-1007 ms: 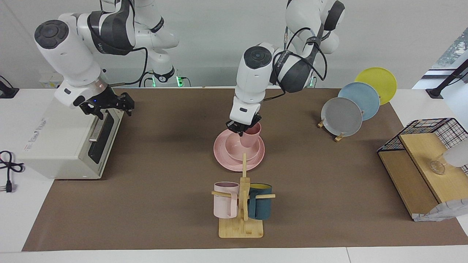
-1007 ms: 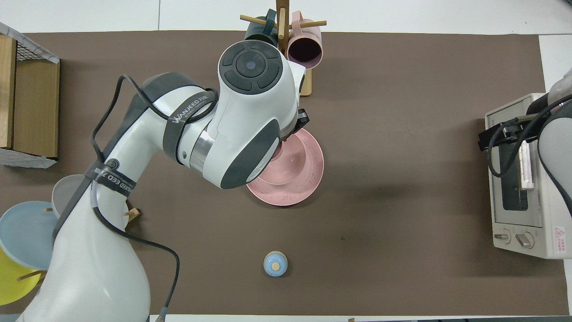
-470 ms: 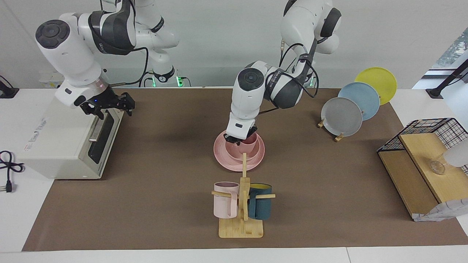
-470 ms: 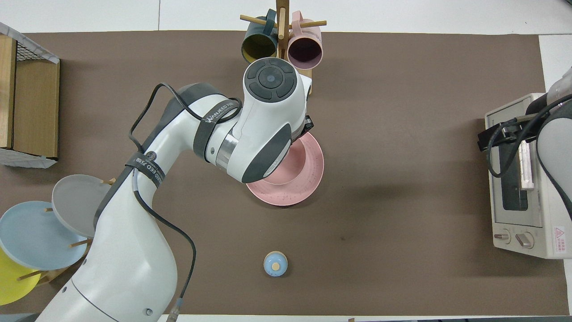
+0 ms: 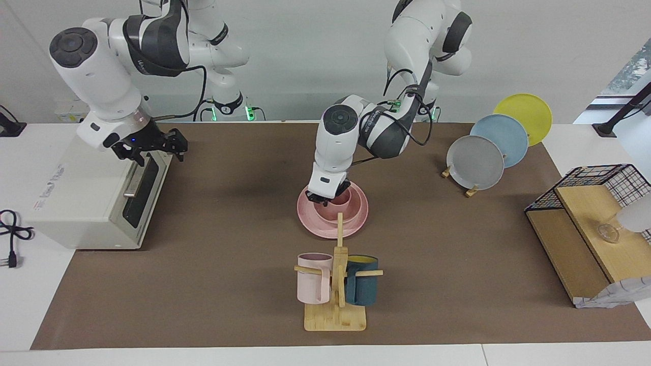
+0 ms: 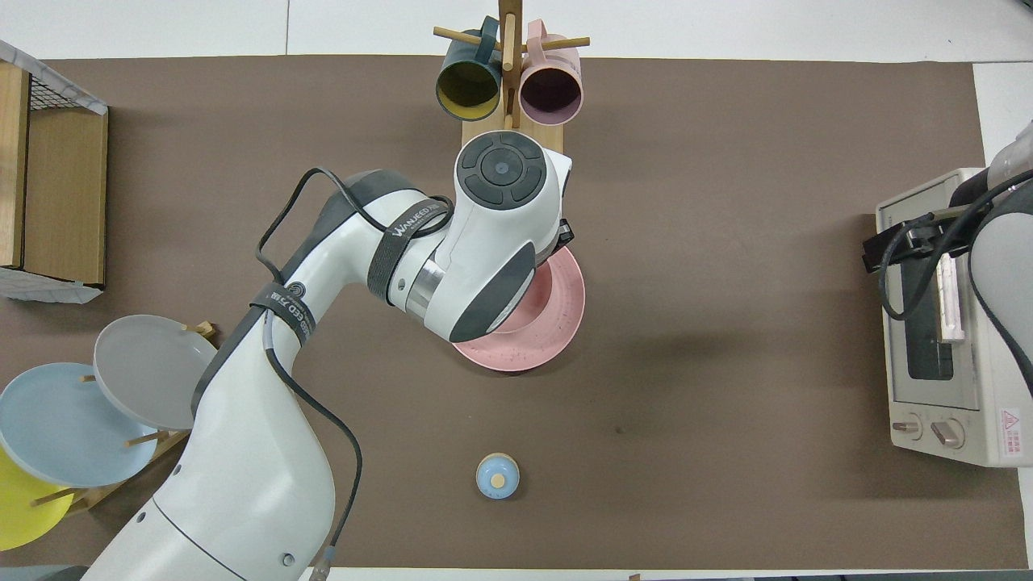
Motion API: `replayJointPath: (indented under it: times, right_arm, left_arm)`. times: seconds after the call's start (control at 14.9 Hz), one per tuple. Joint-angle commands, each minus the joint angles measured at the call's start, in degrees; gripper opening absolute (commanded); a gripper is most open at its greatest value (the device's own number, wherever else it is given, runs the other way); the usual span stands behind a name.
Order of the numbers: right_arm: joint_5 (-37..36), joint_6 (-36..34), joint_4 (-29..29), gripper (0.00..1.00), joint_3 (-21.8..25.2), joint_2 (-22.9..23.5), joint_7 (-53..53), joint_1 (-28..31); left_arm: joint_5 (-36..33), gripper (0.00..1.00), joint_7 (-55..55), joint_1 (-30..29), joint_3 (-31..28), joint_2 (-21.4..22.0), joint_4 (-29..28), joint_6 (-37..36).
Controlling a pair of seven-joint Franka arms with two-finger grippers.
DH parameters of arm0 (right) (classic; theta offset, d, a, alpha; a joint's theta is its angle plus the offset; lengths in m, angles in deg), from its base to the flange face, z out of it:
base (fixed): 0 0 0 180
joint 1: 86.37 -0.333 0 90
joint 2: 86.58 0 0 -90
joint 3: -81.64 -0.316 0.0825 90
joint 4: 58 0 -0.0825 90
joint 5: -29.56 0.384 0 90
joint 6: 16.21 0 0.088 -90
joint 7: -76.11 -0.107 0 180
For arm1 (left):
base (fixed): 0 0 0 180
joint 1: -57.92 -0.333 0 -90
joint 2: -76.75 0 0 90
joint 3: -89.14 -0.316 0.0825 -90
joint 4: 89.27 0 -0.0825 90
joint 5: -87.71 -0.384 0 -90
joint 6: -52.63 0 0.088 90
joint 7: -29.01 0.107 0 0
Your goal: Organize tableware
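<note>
Pink plate (image 5: 356, 223), bowl (image 5: 325, 212) and cup (image 5: 342, 198) — matt, smooth, faintly speckled on the plate rim. Table mat (image 5: 229, 264) — brown, matt, cloth-like. Mug stand (image 5: 335, 315) pale wood, as is the shelf (image 5: 585, 213) under black wire mesh. Toaster oven (image 5: 86, 203) off-white, painted metal look. Arm shells (image 6: 242, 484) glossy white plastic with dark grey bands.

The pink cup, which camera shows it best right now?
The facing view: the pink cup shows sitting in the bowl on the plate, at the left gripper. In the overhead view the left arm hides the cup; only the plate's rim and part of the bowl show.
</note>
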Motion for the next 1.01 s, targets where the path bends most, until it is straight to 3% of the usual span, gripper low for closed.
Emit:
replayJointPath:
  times: [0.0, 0.2, 0.34, 0.67, 0.94]
  right_arm:
    - [0.0, -0.2, 1.0, 1.00, -2.6, -1.1, -1.1, 2.0]
    - [0.0, -0.2, 0.9, 1.00, -2.7, -1.1, -1.1, 2.1]
    - [0.1, -0.2, 0.9, 1.00, -2.7, -1.1, -1.1, 2.1]
    - [0.1, -0.4, 0.5, 1.00, -2.4, -2.0, -2.6, 1.3]
    - [0.2, -3.3, 0.6, 1.00, -1.8, -3.5, -5.8, -0.2]
  left_arm:
    - [-1.3, 1.00, -0.1, 0.8, -0.9, 1.0, -1.5, 0.5]
    - [-1.3, 1.00, 0.7, -0.1, -1.1, 2.3, -1.2, -1.8]
    - [-0.9, 1.00, 4.1, -2.5, -1.2, 5.9, -1.3, -5.4]
    - [0.9, 1.00, 14.1, -11.3, -1.2, 15.9, -1.4, -18.8]
    - [0.9, 1.00, 27.7, -23.0, -1.2, 22.8, -1.7, -24.3]
